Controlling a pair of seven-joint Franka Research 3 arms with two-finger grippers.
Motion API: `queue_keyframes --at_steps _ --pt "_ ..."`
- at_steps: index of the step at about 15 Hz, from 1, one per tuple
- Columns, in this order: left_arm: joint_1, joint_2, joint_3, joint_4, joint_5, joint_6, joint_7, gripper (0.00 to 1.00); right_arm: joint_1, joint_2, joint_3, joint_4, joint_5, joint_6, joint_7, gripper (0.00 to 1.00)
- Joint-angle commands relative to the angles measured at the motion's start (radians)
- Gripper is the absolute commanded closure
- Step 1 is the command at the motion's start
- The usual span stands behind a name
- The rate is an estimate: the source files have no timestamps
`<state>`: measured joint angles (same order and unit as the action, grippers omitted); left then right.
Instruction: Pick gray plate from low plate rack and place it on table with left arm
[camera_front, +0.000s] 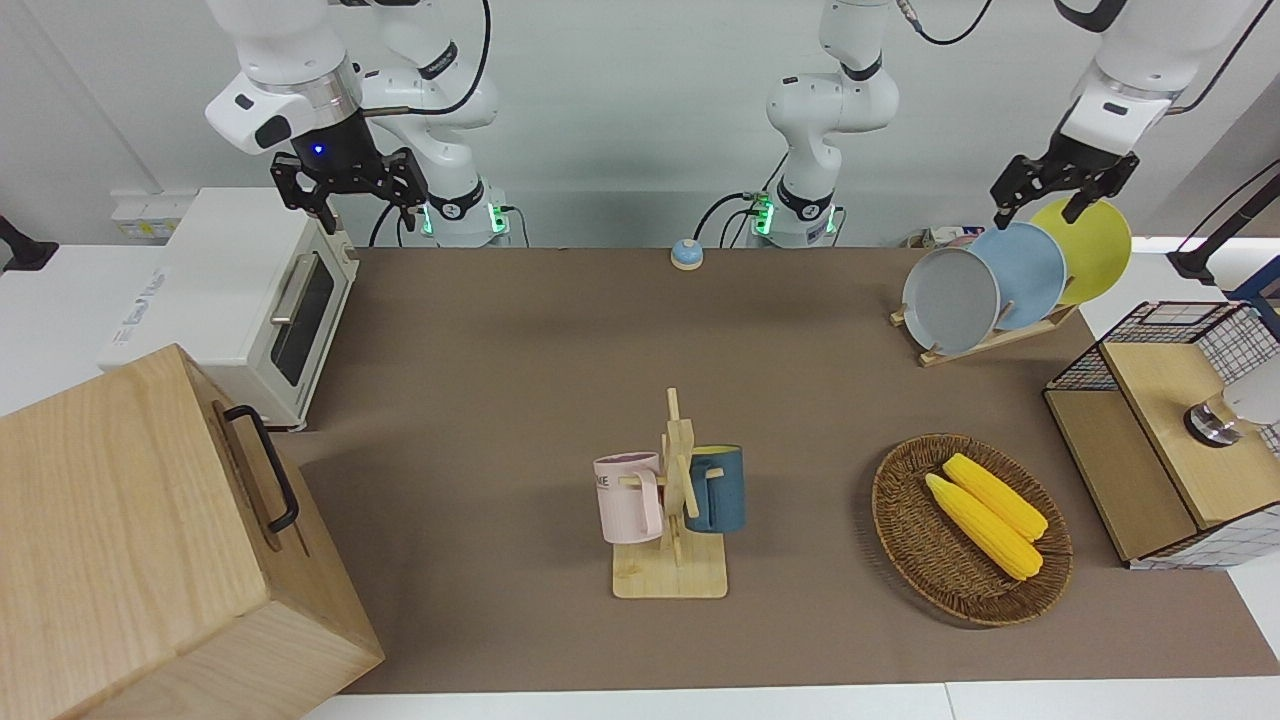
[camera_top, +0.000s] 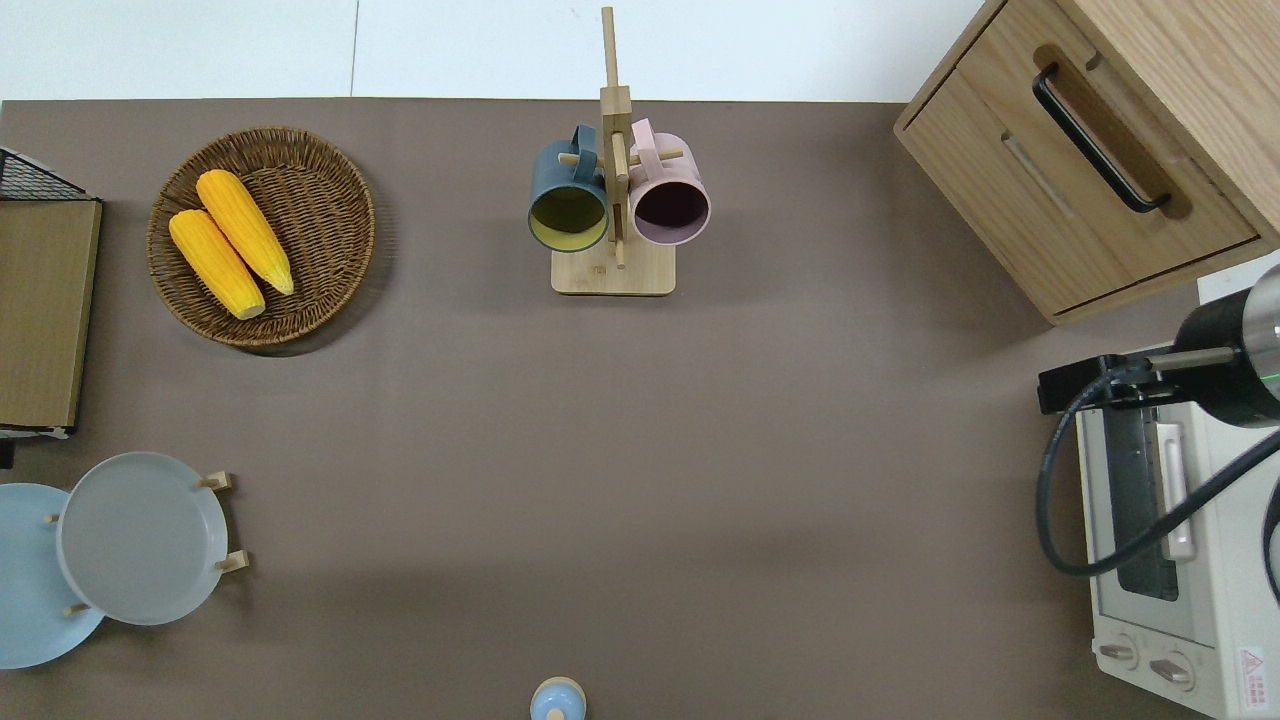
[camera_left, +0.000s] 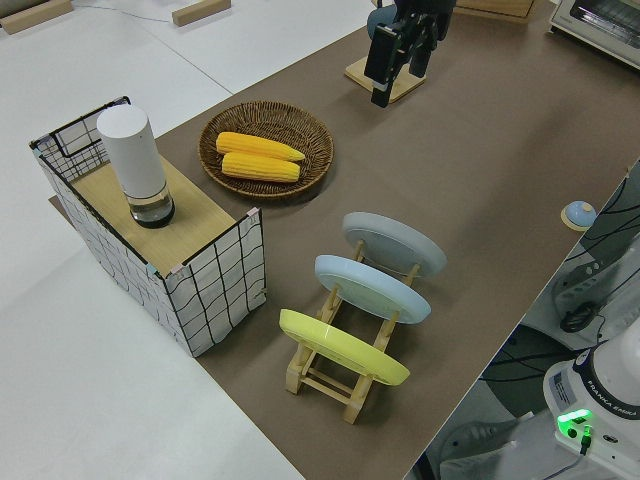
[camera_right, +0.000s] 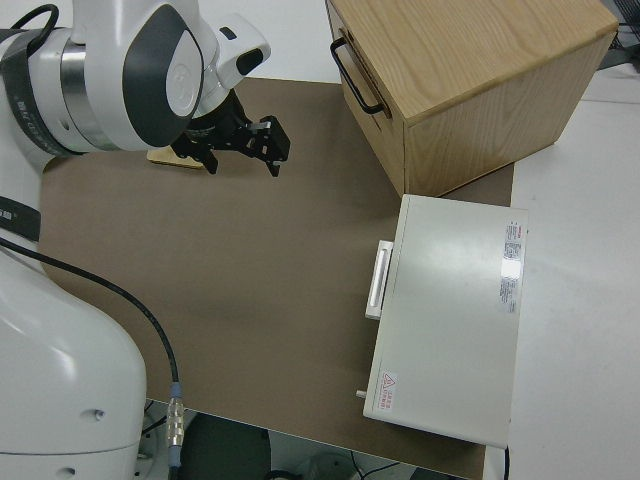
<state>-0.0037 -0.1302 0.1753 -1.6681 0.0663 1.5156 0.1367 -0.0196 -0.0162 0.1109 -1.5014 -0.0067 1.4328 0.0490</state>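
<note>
The gray plate (camera_front: 950, 300) (camera_top: 140, 540) (camera_left: 395, 243) leans in the low plate rack (camera_front: 985, 343) (camera_left: 330, 375) at the left arm's end of the table (camera_front: 560, 330), in the slot nearest the table's middle. My left gripper (camera_front: 1040, 210) (camera_left: 398, 55) hangs open and empty, high in the air. In the front view it shows above the light blue plate (camera_front: 1025, 275) and the yellow plate (camera_front: 1090, 245). It touches no plate and lies outside the overhead view. The right gripper (camera_front: 350, 195) (camera_right: 240, 150) is parked, open.
A wire-and-wood crate (camera_front: 1160, 440) with a white cylinder stands past the rack at the table's end. A wicker basket (camera_top: 330, 180) holds two corn cobs. A mug stand (camera_top: 612, 270), a toaster oven (camera_front: 240, 300), a wooden drawer box (camera_front: 150, 540) and a small bell (camera_front: 686, 254) also stand on the table.
</note>
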Motion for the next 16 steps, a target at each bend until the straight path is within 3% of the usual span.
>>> queue_keyframes --at_steps 1,6,16 --pt "-0.004 -0.071 0.053 -0.09 0.013 0.002 0.038 0.0 -0.025 -0.002 0.018 0.007 0.019 -0.015 0.009 0.013" --pt "0.001 -0.089 0.073 -0.194 0.023 0.031 0.037 0.0 -0.025 -0.002 0.018 0.007 0.019 -0.015 0.009 0.013" --pt "0.002 -0.12 0.118 -0.465 0.05 0.277 0.023 0.0 -0.025 -0.002 0.018 0.007 0.019 -0.015 0.009 0.013"
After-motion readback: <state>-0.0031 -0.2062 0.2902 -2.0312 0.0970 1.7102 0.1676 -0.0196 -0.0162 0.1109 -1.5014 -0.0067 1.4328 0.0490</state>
